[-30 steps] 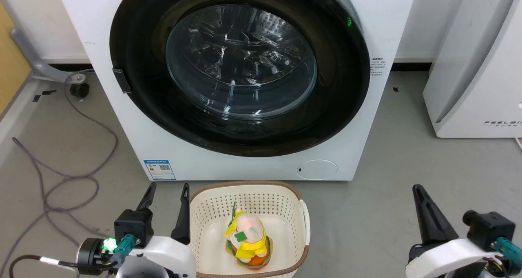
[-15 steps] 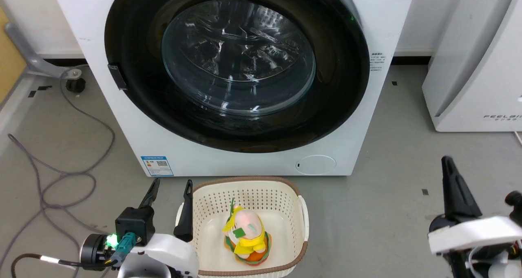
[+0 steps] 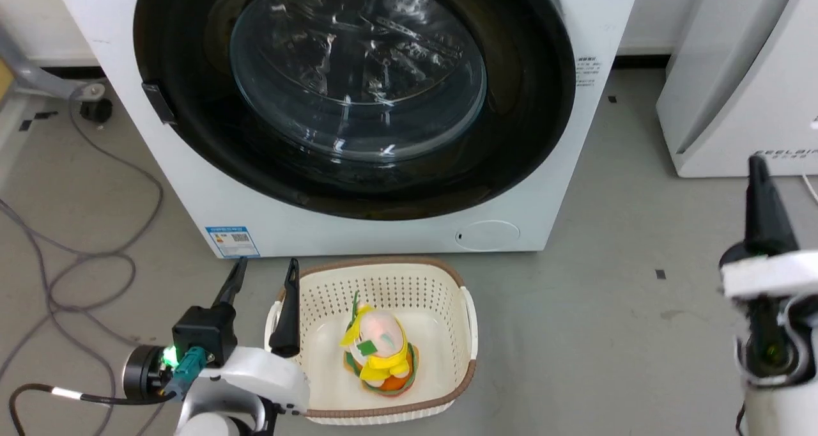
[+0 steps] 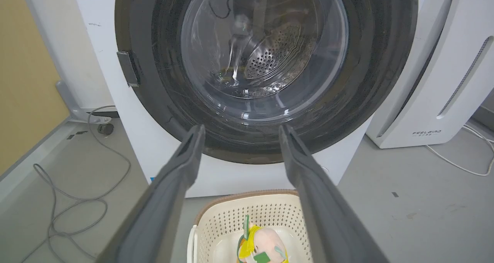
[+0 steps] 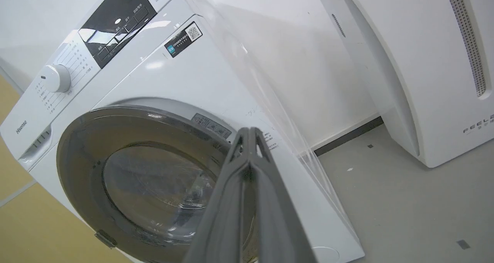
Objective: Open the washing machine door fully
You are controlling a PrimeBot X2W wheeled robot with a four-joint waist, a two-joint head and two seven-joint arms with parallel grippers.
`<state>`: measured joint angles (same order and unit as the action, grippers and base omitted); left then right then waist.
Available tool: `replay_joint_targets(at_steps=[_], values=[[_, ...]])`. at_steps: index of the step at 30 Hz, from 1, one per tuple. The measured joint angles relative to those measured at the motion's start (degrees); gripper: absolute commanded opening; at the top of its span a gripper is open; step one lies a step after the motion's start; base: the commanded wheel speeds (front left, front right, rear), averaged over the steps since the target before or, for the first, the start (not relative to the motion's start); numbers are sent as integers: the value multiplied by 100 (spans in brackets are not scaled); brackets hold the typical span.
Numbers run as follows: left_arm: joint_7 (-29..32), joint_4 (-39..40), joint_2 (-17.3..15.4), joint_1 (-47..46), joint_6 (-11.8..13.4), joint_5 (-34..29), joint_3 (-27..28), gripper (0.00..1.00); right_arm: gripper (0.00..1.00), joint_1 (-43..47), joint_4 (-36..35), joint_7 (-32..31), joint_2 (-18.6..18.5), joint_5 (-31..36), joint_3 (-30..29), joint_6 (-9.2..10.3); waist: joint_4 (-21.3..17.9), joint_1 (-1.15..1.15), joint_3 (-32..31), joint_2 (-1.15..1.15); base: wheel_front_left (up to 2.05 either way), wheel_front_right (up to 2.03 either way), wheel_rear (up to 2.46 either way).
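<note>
Door (image 3: 358,71): glossy black disc, bulging glass centre. Left end effector (image 3: 266,266) wide, empty; right end effector (image 5: 251,134) pinched tight.

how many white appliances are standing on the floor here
2: the washing machine straight ahead in the head view, and a white FEELBIRD appliance beside it on the robot's right. More could stand outside the frames.

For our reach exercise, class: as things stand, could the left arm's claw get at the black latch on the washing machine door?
Probably yes. The left claw is open, nothing lies between it and the latch, and the laundry basket sits to its right.
</note>
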<state>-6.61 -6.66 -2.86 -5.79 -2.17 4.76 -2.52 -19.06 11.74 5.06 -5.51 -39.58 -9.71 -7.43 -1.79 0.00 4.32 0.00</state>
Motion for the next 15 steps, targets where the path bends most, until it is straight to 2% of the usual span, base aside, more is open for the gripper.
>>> replay_joint_targets(at_steps=[9, 15], values=[[-104, 11, -12, -302, -52, 56, -8, 100, 0, -1310, 904, -230, -358, -827, -170, 0, 35, 0, 374, 0, 0, 0, 0], [-163, 42, -24, -467, -91, 105, -9, 100, 0, -2189, 1507, -625, -576, -1213, -46, 0, 77, 0, 641, 0, 0, 0, 0]])
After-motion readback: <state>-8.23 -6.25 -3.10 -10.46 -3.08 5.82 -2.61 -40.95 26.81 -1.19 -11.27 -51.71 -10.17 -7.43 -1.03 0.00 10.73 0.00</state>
